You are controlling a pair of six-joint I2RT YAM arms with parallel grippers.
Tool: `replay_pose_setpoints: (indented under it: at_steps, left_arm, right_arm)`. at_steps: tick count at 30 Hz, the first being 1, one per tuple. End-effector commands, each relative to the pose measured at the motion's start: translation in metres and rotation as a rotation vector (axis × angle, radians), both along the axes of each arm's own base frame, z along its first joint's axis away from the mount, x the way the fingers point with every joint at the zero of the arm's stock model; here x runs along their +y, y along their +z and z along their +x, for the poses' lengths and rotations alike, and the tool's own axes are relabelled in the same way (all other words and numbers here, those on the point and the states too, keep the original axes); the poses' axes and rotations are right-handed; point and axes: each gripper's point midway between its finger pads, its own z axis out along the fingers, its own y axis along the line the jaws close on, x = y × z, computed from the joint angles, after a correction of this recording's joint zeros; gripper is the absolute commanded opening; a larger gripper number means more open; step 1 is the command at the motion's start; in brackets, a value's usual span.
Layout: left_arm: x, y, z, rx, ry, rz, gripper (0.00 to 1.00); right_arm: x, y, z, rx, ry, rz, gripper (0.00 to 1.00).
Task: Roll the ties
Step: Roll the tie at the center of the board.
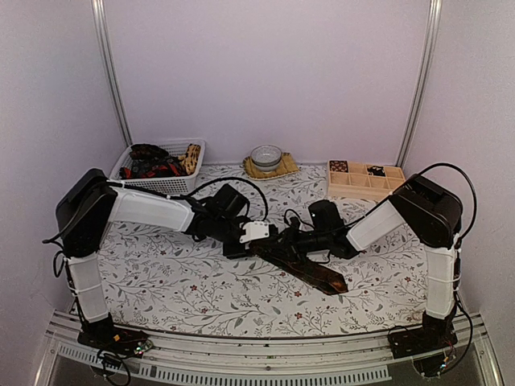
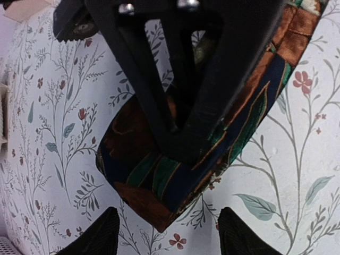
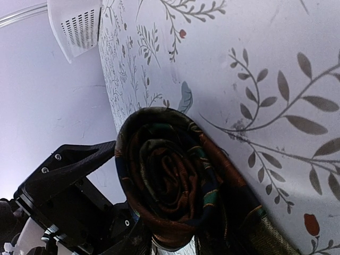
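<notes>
Rust-and-green patterned tie point(image 1: 318, 273) lay part-rolled at the middle of the floral tabletop point(image 1: 177, 281), with both end effectors at it.

At the back left a white basket point(image 1: 173, 185) held heaped ties point(image 1: 149, 163). The left end effector point(image 2: 167, 239) hovered low just short of the tie's rolled end, its fingertips point(image 2: 90, 239) spread apart and gripping nothing, with only the printed cloth between them. Behind the middle, a small bowl point(image 1: 265, 155) sat on a woven mat. The right end effector point(image 2: 183, 146) reached in from the right and appeared clamped on the rolled end, which showed as a tight spiral in the right wrist view. The unrolled length ran flat toward the near right and ended in a point. At the back right stood a wooden compartment box point(image 1: 354, 191).
</notes>
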Motion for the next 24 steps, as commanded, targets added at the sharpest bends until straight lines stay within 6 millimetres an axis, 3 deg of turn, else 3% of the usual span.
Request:
replay_pose_setpoints:
  at_steps: [1,8,9,16,19,23,24]
  left_arm:
    - [-0.006,-0.004,0.012,-0.098,0.019,0.013,0.61]
    - [-0.010,-0.001,0.017,-0.125,0.038,-0.005,0.49]
    - [-0.008,-0.015,0.015,-0.107,0.039,0.018,0.47]
    - [-0.010,-0.028,0.009,-0.085,0.037,0.026,0.45]
    - [-0.009,-0.029,0.010,-0.095,0.049,0.031,0.27]
    - [-0.011,-0.028,0.011,-0.103,0.057,0.024,0.21]
    - [-0.011,-0.028,0.012,-0.103,0.060,0.024,0.15]
  right_arm:
    - [-0.023,-0.066,-0.021,0.158,-0.021,-0.145,0.27]
    - [-0.023,-0.067,-0.021,0.159,-0.021,-0.142,0.27]
    - [-0.022,-0.066,-0.021,0.159,-0.020,-0.140,0.27]
    - [-0.021,-0.065,-0.020,0.159,-0.020,-0.135,0.28]
    - [-0.020,-0.064,-0.020,0.158,-0.018,-0.134,0.28]
    - [-0.020,-0.065,-0.020,0.159,-0.018,-0.138,0.30]
    - [-0.021,-0.066,-0.021,0.162,-0.018,-0.139,0.30]
